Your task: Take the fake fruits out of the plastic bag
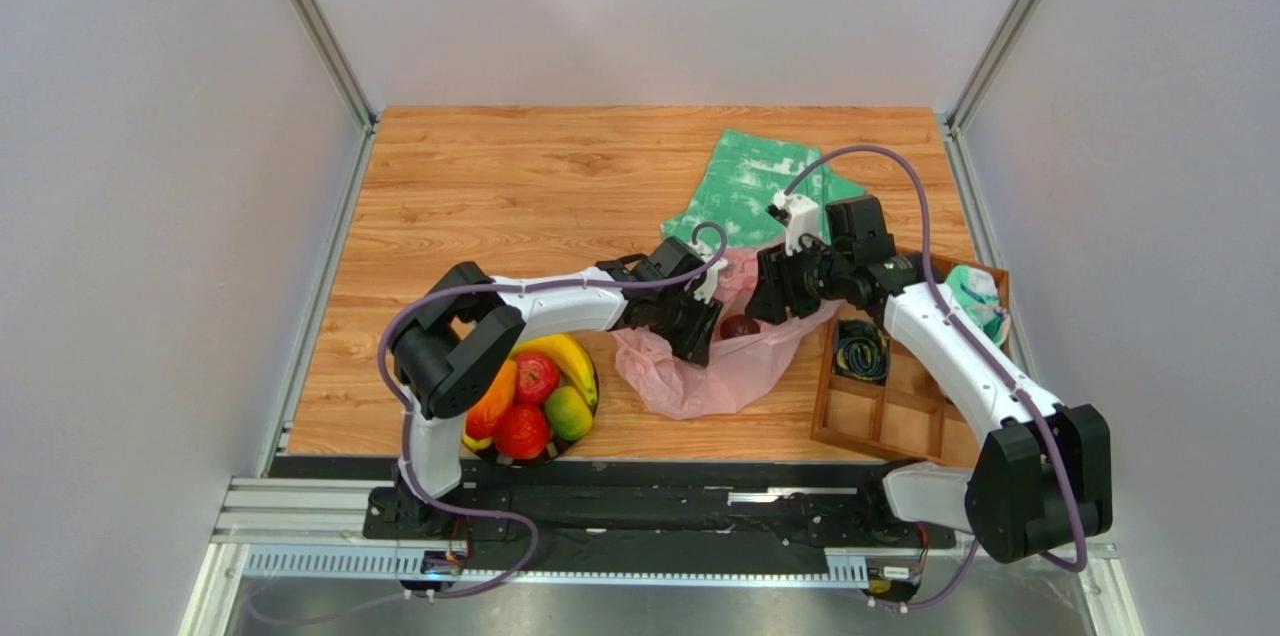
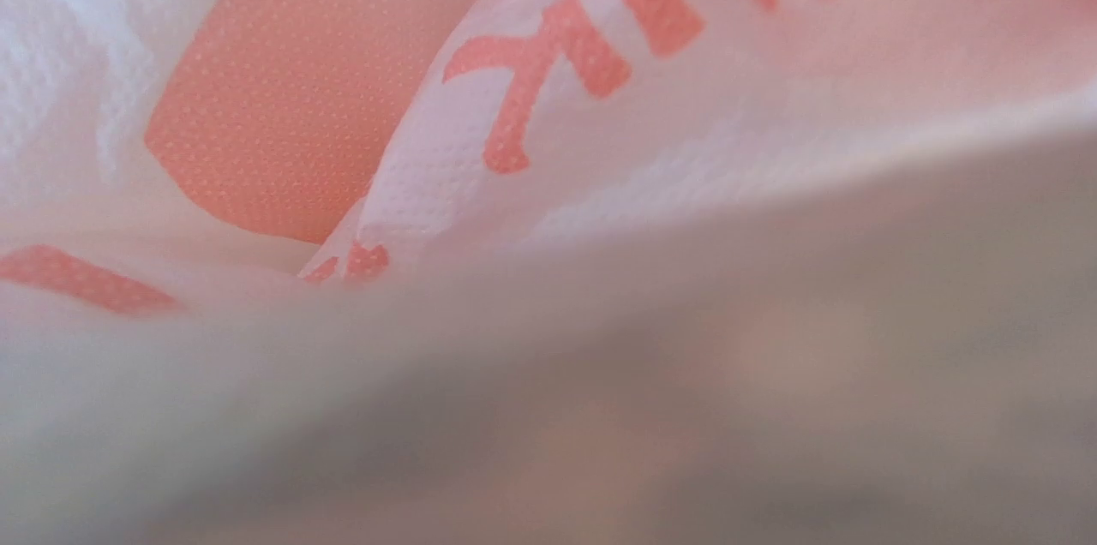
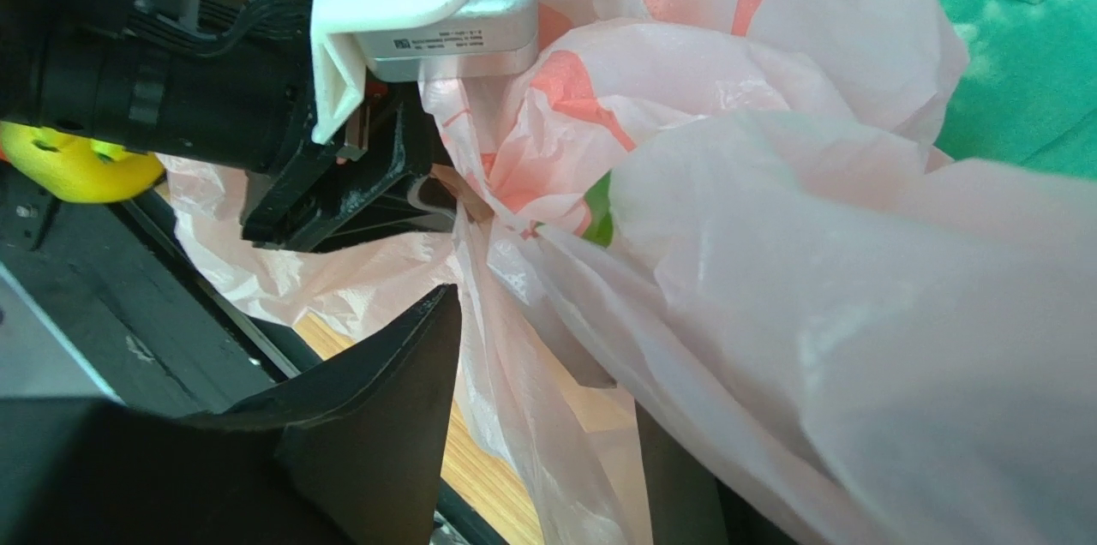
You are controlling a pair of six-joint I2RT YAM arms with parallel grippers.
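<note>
Pink plastic bag [image 1: 706, 374], centre frame, clamped at its mouth by left gripper [image 1: 699, 336], likely holding it open; right gripper [image 1: 762, 294], jaws apart, poised at dark fruit [image 1: 738, 324] inside

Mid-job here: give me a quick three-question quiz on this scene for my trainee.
1. True or false: some fake fruits already lie outside the plastic bag.
2. The left gripper pinches: A bag film, B banana, C green cloth?
3. What colour is the fruit showing in the bag's mouth from above?
Key: 1 true; 2 A; 3 dark red.
</note>
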